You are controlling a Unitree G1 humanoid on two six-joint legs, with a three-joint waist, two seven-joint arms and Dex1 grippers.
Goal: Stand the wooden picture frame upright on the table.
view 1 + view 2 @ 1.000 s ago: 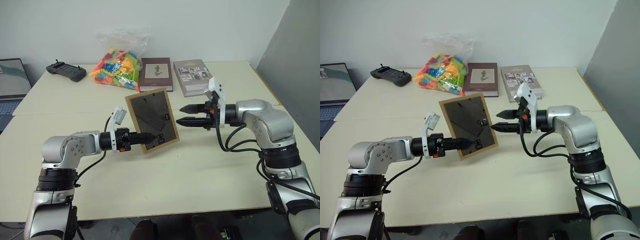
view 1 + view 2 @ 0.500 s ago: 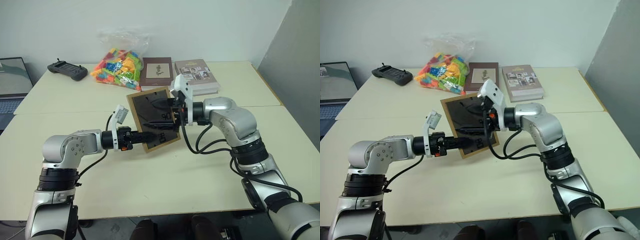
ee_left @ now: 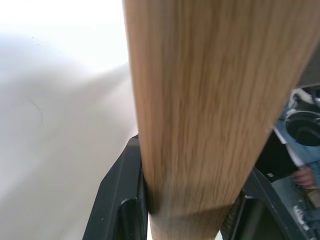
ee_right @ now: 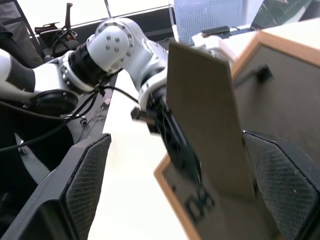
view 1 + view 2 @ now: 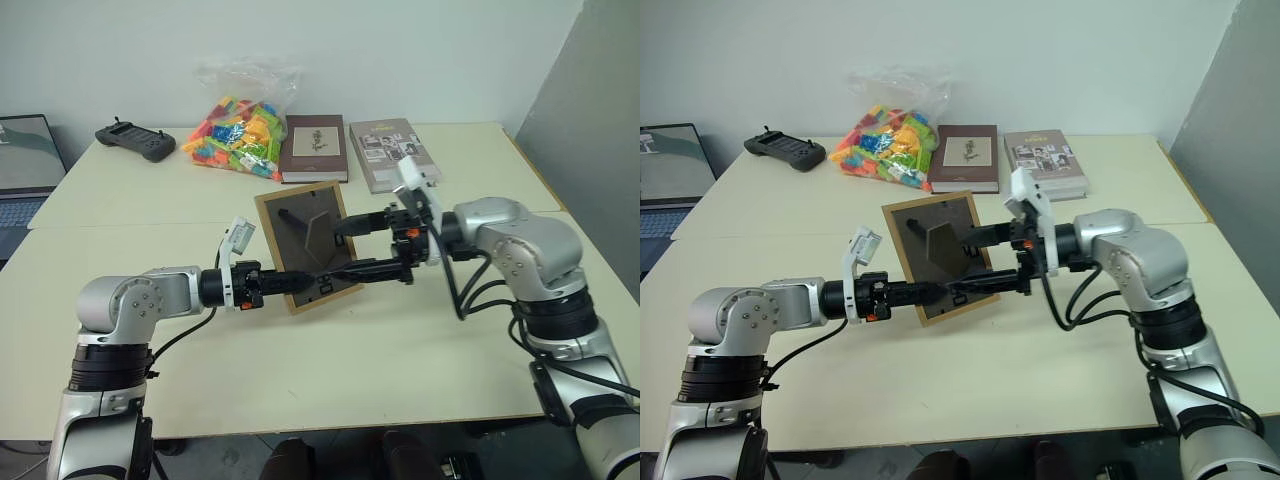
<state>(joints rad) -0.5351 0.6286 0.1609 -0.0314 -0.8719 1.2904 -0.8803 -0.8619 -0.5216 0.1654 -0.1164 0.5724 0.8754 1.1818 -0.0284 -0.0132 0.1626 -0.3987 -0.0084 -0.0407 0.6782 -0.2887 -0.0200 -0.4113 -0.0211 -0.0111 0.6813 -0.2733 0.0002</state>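
Stand [image 5: 312, 236] now folded out from frame [image 5: 305, 245] back; right claw [image 5: 366, 246] wide open, left claw [image 5: 290, 280] clamps frame edge; ready for table [image 5: 350, 340].

Your left gripper [image 5: 300, 277] reaches rightward, fingers clamped on the frame's [image 5: 310, 240] lower edge. Your right gripper [image 5: 350, 245] reaches leftward, fingers spread wide, straddling the frame's fold-out stand [image 5: 318, 238].

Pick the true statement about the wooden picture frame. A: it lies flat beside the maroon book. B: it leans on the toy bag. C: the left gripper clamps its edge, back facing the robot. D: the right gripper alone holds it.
C: the left gripper is shut on the wooden picture frame, whose dark back with the fold-out stand faces the robot.
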